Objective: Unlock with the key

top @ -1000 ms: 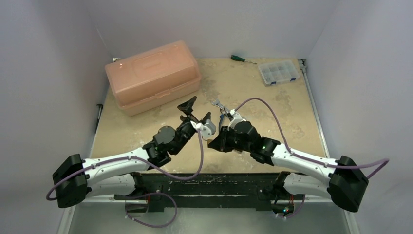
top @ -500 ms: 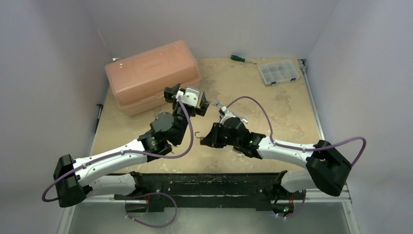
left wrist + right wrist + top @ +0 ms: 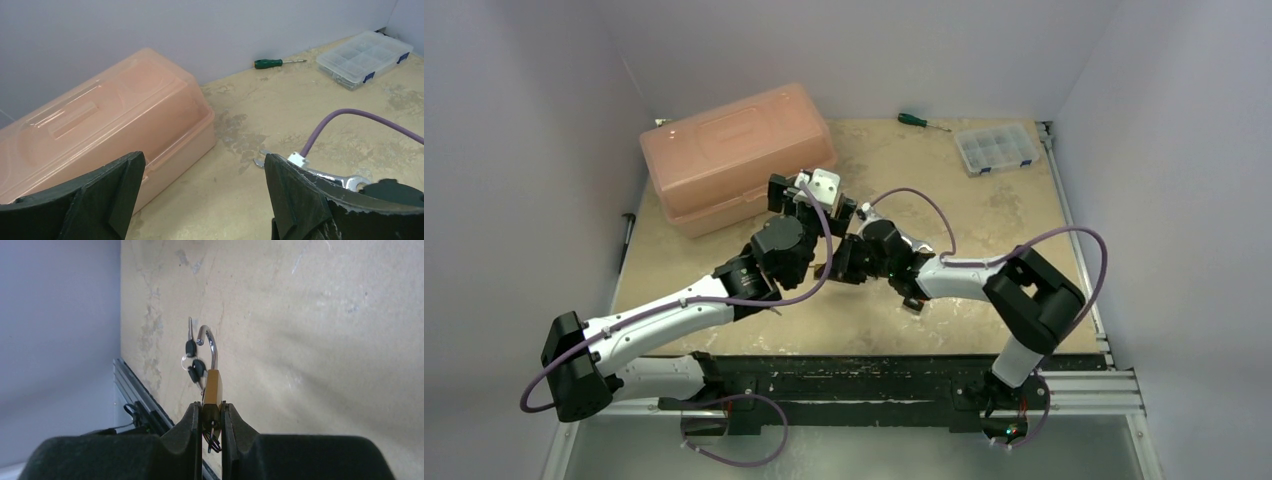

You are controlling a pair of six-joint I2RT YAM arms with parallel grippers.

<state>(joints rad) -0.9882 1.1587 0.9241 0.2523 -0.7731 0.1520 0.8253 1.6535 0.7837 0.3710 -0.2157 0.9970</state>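
In the right wrist view my right gripper is shut on the lower body of a brass padlock. Its silver shackle points away from me and looks swung open on one side. Three black-headed keys on a ring lie on the table beyond the padlock, and a wire ring sits between the jaws. In the top view the right gripper points left under the left arm. My left gripper is wide open and empty above the table, and in the top view it is near the box's front.
A pink plastic toolbox stands at the back left, also in the left wrist view. A silver wrench lies just right of the left gripper. A green screwdriver and a clear parts organizer lie at the back right.
The left arm has swung up and back toward the toolbox, gripper open. The right arm has moved left with the padlock, so its gripper now sits under the left arm.
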